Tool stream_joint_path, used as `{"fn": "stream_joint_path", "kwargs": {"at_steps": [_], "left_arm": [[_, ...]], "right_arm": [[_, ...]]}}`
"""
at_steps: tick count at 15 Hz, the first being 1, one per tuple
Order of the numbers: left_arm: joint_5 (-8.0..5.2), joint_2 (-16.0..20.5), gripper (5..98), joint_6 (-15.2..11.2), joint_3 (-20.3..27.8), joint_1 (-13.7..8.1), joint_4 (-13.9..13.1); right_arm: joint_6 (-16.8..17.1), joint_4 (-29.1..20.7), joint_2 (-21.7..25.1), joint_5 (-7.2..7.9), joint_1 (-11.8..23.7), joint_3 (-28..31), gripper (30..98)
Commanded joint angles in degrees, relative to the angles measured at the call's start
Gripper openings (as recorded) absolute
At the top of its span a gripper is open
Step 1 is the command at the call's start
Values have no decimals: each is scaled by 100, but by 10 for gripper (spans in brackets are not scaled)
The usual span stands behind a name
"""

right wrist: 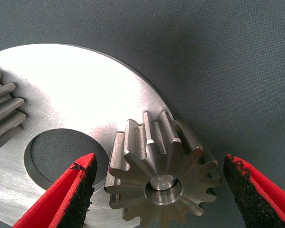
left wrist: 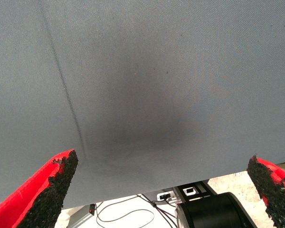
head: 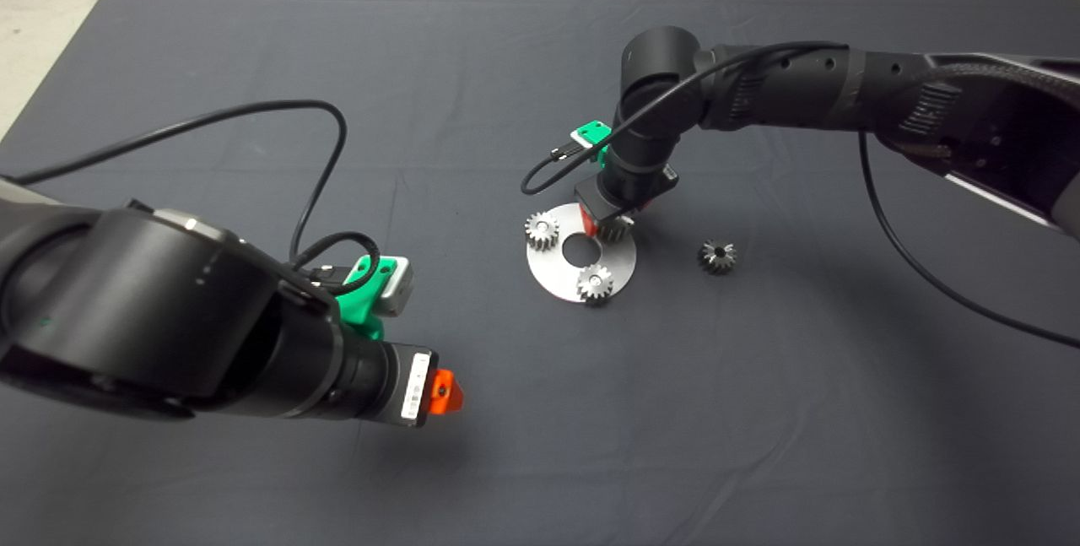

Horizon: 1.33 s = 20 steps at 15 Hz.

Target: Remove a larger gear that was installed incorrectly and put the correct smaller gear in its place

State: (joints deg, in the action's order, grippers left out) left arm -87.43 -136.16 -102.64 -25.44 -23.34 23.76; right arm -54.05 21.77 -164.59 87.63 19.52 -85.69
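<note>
Step in hand: seizing the larger gear point(right wrist: 164, 178) for removal. Right gripper point(right wrist: 159, 190) hangs over it, fingers spread, one pad to either side, neither touching. Advice: lower squarely, centre the gear between the pads, close on the tooth tips, then lift straight off the pin to avoid binding. Gear: bright steel, coarse long teeth, seated on a pin at the edge of the round plate point(right wrist: 76, 90). Smaller gear point(head: 717, 256): dark, on the mat beside the plate, apart from this gripper. Left gripper point(left wrist: 161, 199): spread, idle over bare mat.
</note>
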Motion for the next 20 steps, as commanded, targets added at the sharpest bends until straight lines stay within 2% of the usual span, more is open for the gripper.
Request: {"fn": "stream_joint_path", "kwargs": {"at_steps": [1,12,20], "left_arm": [[-99,31,921,43,14,-39,50],[-99,31,921,43,6,-39,50],[-99,14,921,43,-3,-39,55]], "right_arm": [[9,196,-35,650,114,19,699],[0,195,-61,650,114,27,530],[0,193,-53,650,114,19,503]]}}
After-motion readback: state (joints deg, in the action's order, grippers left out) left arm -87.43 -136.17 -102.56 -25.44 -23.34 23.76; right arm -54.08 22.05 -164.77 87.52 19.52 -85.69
